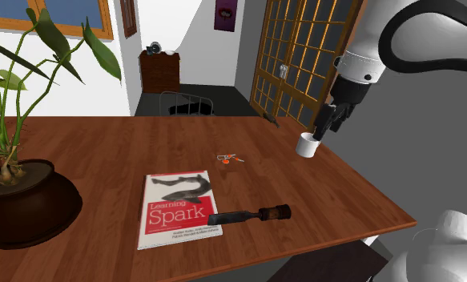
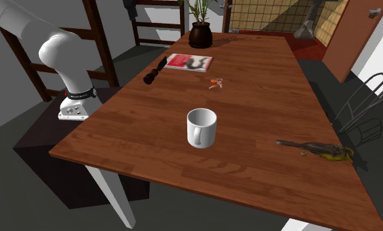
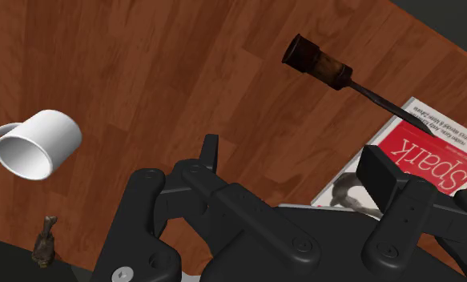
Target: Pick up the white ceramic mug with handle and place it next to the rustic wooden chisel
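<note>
Hanging the gripper (image 1: 326, 122) high above the table, well off to the side of the mug (image 1: 307, 145). Spreading the fingers (image 3: 210, 152) wide apart in the wrist view, clasping nothing, touching nothing. Catching the mug there off to one side of the gripper, outside the fingers rather than between them.

Standing the mug upright on the wood, white, mouth facing up, handle turning toward the near left in the second exterior view.

Resting the chisel (image 1: 250, 215) well apart from the mug, close to the table's near edge in the shoulder view. Pointing its dark brown handle to that view's right and laying its blade end over the near right corner of the book (image 1: 178, 207). Lying the book flat, red and white cover up, just left of the chisel.

Sitting an orange trinket (image 1: 229, 159) between mug and book. Filling the shoulder view's left edge with a plant (image 1: 23, 200) in a dark pot. Spotting a brown thing (image 2: 315, 151) near the table's right edge in the second exterior view, too unclear for naming.
</note>
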Robot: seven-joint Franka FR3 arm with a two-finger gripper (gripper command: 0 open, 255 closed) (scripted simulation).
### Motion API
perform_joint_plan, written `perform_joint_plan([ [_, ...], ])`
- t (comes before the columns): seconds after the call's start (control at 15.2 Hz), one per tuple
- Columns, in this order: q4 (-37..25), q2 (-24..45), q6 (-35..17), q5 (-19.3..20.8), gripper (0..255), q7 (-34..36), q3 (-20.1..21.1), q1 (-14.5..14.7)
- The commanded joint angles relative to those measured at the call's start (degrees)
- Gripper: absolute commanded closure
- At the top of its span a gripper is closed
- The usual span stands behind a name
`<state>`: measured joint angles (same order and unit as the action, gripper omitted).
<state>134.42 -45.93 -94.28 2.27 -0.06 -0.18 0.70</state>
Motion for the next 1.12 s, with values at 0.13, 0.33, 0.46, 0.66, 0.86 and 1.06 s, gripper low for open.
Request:
perform_joint_plan([
  [0.13,0.8,1.7,-2.5,1.2,0,-2.3,-2.2,-0.6],
  [0.33,1.3,4.8,-6.3,2.8,0,-5.7,-5.4,-1.5],
  [0.46,1.4,7.3,-8.8,3.7,0,-7.9,-7.5,-2.1],
  [0.66,0.8,11.4,-12.6,4.7,0,-11.3,-10.8,-2.7],
  [0.86,-0.4,16.1,-16.2,5.1,0,-14.7,-14.0,-3.1],
  [1.06,-2.3,21.4,-19.6,4.9,0,-18.4,-17.1,-3.4],
])
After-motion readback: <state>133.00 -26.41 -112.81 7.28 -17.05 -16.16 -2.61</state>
